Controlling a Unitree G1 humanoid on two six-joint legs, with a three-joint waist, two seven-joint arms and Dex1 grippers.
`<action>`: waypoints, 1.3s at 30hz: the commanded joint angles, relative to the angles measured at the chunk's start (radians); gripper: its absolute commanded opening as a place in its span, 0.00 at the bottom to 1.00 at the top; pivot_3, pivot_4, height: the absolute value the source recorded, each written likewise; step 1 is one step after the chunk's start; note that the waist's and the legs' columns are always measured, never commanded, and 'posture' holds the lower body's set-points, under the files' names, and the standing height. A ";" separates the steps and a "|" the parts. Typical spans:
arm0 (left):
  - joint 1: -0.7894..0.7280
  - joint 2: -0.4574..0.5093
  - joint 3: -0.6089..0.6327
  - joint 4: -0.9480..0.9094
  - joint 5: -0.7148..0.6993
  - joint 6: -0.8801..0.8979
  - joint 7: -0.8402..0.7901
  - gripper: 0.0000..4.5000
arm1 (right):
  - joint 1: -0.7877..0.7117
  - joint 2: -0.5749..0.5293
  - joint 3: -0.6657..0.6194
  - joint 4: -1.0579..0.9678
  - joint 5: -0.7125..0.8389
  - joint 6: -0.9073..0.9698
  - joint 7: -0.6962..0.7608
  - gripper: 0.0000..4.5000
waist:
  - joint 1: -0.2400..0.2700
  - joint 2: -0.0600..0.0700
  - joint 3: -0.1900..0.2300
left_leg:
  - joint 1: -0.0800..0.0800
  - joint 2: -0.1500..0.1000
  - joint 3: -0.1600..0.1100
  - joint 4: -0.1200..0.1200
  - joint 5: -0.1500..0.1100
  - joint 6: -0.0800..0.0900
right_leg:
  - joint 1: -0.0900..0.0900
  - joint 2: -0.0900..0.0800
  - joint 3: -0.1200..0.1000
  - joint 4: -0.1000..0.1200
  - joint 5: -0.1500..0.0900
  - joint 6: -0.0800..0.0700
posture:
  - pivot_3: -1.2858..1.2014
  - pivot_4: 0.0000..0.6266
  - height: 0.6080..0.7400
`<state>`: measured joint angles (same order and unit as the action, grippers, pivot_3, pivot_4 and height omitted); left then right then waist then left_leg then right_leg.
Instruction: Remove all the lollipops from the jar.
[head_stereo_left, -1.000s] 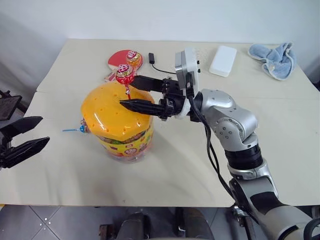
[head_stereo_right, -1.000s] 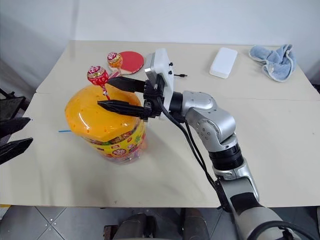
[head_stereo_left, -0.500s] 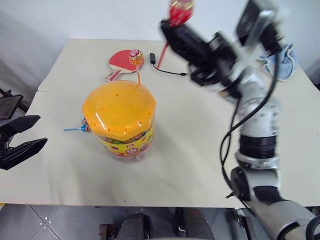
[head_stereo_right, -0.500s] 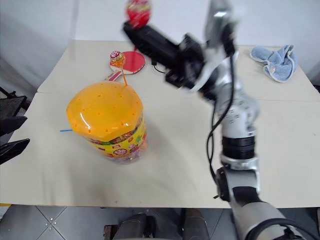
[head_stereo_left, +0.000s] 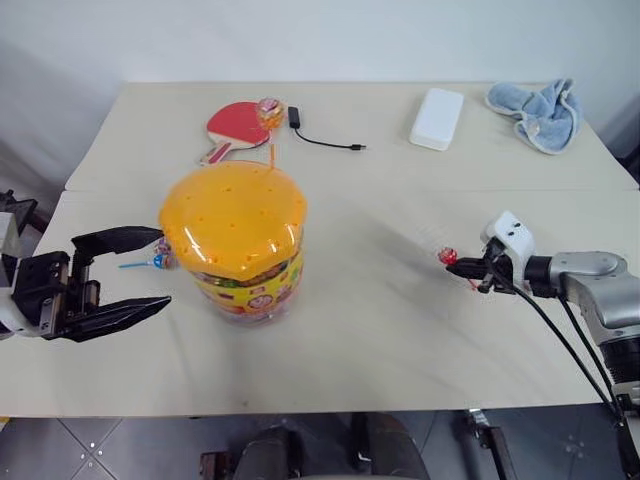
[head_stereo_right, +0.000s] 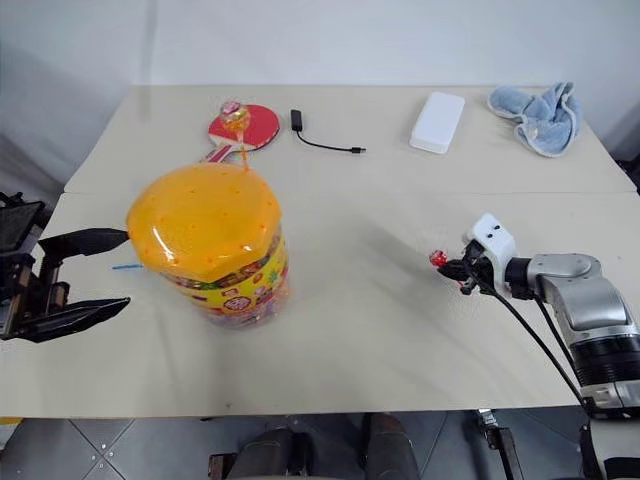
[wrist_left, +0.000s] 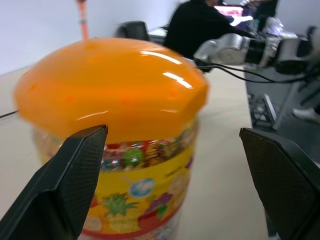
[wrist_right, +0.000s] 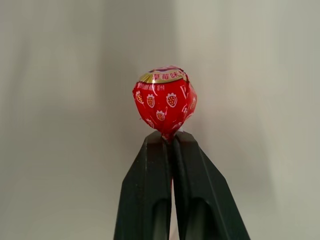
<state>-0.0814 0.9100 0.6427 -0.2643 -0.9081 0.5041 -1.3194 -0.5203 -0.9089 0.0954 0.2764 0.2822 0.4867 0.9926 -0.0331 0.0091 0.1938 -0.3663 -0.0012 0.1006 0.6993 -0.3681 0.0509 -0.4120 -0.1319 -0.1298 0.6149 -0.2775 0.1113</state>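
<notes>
Setting down: right gripper (wrist_right: 170, 137) pinches red lollipop (wrist_right: 165, 102) over table (head_stereo_left: 380, 300); must release. Left gripper (head_stereo_left: 135, 272) gapes beside jar (head_stereo_left: 235, 235).

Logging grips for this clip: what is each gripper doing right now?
Left gripper: open, empty, beside the jar.
Right gripper: shut on the red lollipop.

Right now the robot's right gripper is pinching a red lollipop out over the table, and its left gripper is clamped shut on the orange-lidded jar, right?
Not quite. The left gripper is open, its fingers standing apart beside the jar, as the left wrist view shows. The right gripper does pinch the red lollipop over the table.
</notes>
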 joint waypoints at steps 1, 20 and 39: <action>-0.023 0.017 0.012 -0.010 -0.031 -0.003 0.003 1.00 | 0.020 -0.019 -0.013 0.042 -0.038 0.005 0.016 0.12 | 0.006 -0.001 -0.001 | 0.000 0.000 0.000 0.000 0.000 0.000 | 0.001 0.000 0.001 0.000 0.000 0.000 | 0.52 0.24 1.00; 0.090 -0.062 0.207 0.086 -0.090 0.041 0.116 1.00 | -0.351 0.270 -0.199 -0.225 0.402 0.173 0.105 0.77 | 0.003 0.001 0.001 | -0.003 0.003 -0.007 0.001 -0.001 -0.002 | 0.001 0.001 0.000 -0.002 -0.001 -0.002 | 0.52 0.24 1.00; 0.233 -0.114 0.291 0.028 -0.112 0.020 0.155 1.00 | -0.572 0.698 -0.068 -0.168 0.352 0.216 -0.114 0.26 | -0.003 -0.001 -0.001 | -0.003 -0.002 -0.009 0.000 -0.001 -0.001 | -0.002 0.002 0.000 0.005 -0.002 -0.003 | 0.52 0.24 1.00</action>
<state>0.1447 0.7956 0.9005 -0.2051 -0.9947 0.5428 -1.1679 -1.0655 -0.2176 0.0390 0.1293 0.6266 0.7266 0.8793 -0.0358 0.0077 0.1931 -0.3697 -0.0034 0.0917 0.6994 -0.3688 0.0499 -0.4139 -0.1301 -0.1301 0.6202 -0.2791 0.1080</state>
